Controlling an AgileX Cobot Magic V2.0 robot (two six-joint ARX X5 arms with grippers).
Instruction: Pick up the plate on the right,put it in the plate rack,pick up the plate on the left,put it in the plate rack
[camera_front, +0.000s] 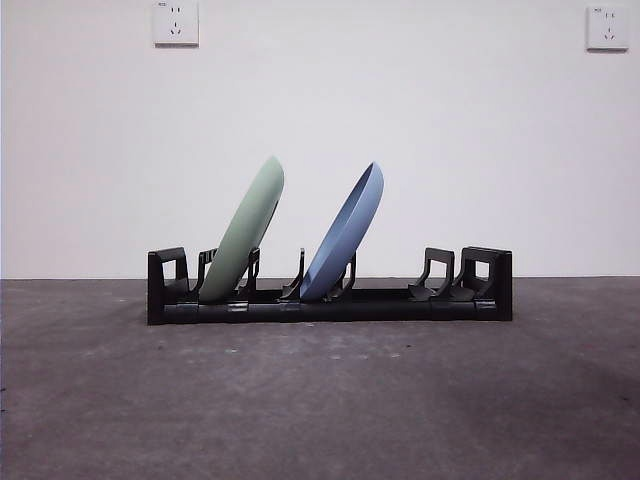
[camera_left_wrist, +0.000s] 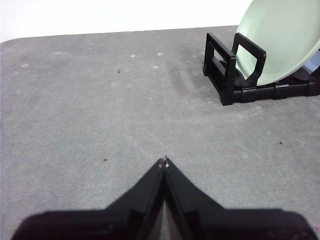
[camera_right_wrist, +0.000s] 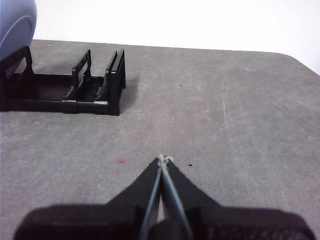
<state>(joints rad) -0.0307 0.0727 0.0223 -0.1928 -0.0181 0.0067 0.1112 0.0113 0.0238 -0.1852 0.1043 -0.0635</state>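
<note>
Both plates stand in the plate rack (camera_front: 330, 300) on the grey worktop (camera_front: 320, 400): the green plate (camera_front: 245, 235) leans in the prongs near one blocky end, the blue plate (camera_front: 345, 235) tilts the same way in the slots beside it, and the two stay apart. By my judgement the loading is done, so the step in hand is simply to hold off well: keep both arms low and clear of the rack so nothing nudges a leaning rim out of its prongs. My left claw (camera_left_wrist: 165, 161) hangs over bare worktop, well apart from the rack's green-plate end, jaws pressed together and holding nothing. My right claw (camera_right_wrist: 162, 159) hangs likewise off the rack's other end, jaws pressed together tip to tip, empty and touching nothing.
</note>
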